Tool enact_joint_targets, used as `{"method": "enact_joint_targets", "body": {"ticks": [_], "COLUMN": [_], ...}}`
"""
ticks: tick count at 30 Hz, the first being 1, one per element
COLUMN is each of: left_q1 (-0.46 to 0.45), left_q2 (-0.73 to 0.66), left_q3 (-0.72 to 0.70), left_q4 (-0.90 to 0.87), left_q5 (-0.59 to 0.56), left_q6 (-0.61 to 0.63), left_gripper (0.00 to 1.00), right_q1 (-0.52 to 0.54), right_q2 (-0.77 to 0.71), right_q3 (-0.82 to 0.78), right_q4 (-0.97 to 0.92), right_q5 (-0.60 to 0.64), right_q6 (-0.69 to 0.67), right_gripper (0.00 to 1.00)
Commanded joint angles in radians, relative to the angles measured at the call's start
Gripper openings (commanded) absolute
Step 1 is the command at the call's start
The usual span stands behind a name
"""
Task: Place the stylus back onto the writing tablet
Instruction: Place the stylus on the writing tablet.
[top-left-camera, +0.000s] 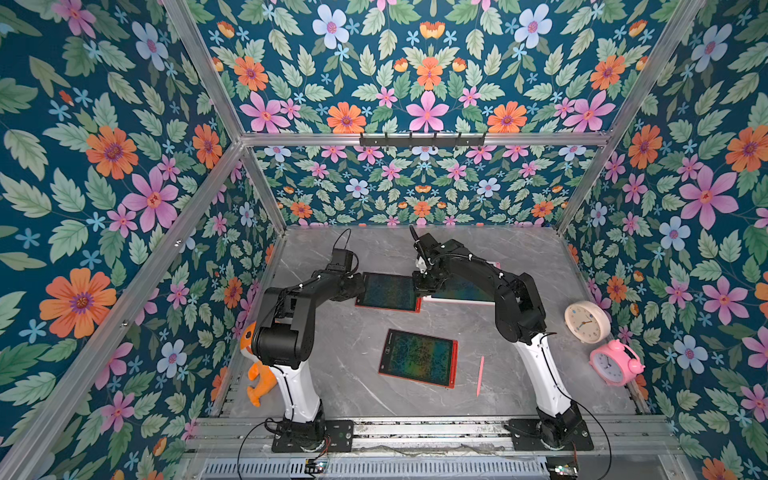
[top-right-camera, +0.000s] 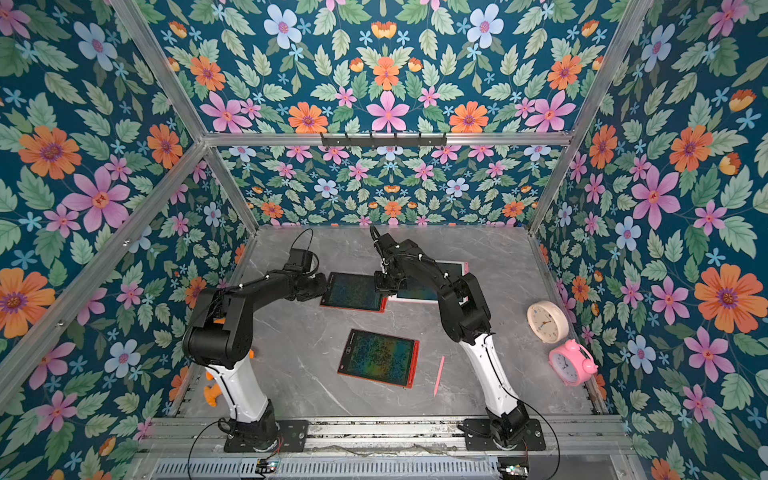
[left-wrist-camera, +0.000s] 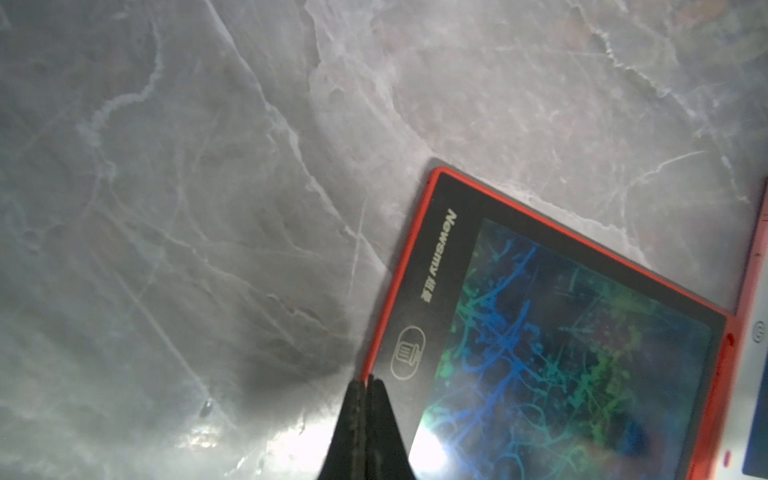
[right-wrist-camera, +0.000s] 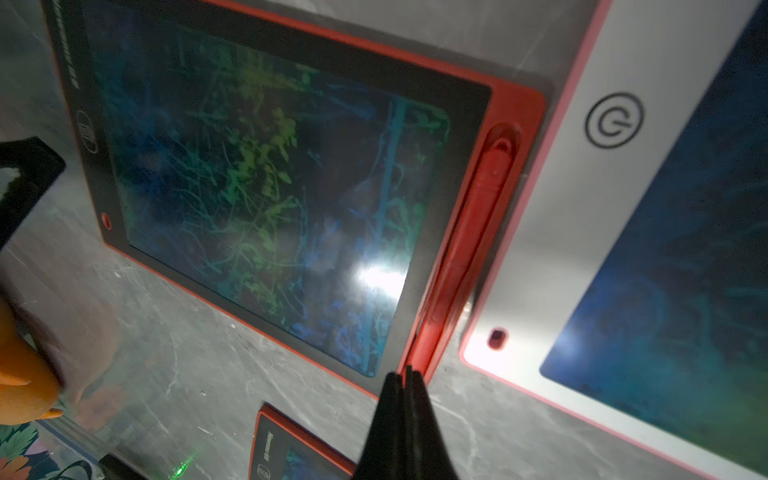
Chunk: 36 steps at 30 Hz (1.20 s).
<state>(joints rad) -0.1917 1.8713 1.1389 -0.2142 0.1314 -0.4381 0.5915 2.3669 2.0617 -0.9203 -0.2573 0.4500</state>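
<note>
Right wrist view, item one: red stylus (right-wrist-camera: 471, 241), lying lengthwise in the side groove of the far red tablet (right-wrist-camera: 266, 174); you cannot tell from here whether it is pressed fully home. Right end effector (right-wrist-camera: 403, 372): clenched, nothing between its tips, which sit at the lower end of that stylus. Left end effector (left-wrist-camera: 365, 380): likewise clenched and empty, tips at the tablet's corner beside the bin-icon button, probably steadying the frame. Item two: pink stylus (top-left-camera: 480, 375), loose on the tabletop (top-left-camera: 353, 353), just beside the near red tablet (top-left-camera: 417, 357) and apart from it; it looks like the one not yet returned. Handling, judged: both styluses are thin, light, stiff plastic with a smooth finish, apt to roll or skid under a sideways nudge. Take the loose one across mid-shaft, tips set low to the surface, and expect a shallow pinch. Adjoining: white tablet (right-wrist-camera: 561, 187) with a pink rim, its edge touching or slightly overlapped by the far red tablet. Outlying: cream clock (top-left-camera: 587, 322) and pink alarm clock (top-left-camera: 614, 363) by the right wall; orange plush toy (top-left-camera: 259, 382) behind the left arm.
</note>
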Motion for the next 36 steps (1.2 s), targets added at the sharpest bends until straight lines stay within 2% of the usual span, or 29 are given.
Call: {"method": "enact_joint_targets", "body": {"ticks": [1,13,20,24,28,36], "left_q1": [0.002,0.002,0.002,0.002,0.001,0.002], "left_q2": [0.01,0.043,0.045,0.046,0.044,0.024], "left_q3": [0.009,0.025,0.029,0.031,0.03,0.021], "left_q4": [-0.015,-0.034,-0.041,-0.046,-0.046,-0.036], "left_q5": [0.008,0.019,0.017,0.019,0.017,0.008], "left_q6": [0.003,-0.001,-0.001,-0.002,-0.002,0.003], "left_gripper": [0.0,0.0,0.0,0.0,0.0,0.0], "right_q1": [0.004,0.02,0.031,0.031,0.03,-0.003], "right_q2": [0.003,0.043,0.123,0.137,0.128,-0.016], "right_q3": [-0.015,0.002,0.097,0.098,0.082,-0.048], "right_q4": [-0.017,-0.045,-0.171,-0.193,-0.176,0.008], "right_q5": [-0.002,0.017,0.123,0.16,0.156,0.023], "right_q6": [0.007,0.007,0.001,0.006,0.008,0.029], "right_gripper": [0.03,0.03,0.03,0.03,0.02,0.03]}}
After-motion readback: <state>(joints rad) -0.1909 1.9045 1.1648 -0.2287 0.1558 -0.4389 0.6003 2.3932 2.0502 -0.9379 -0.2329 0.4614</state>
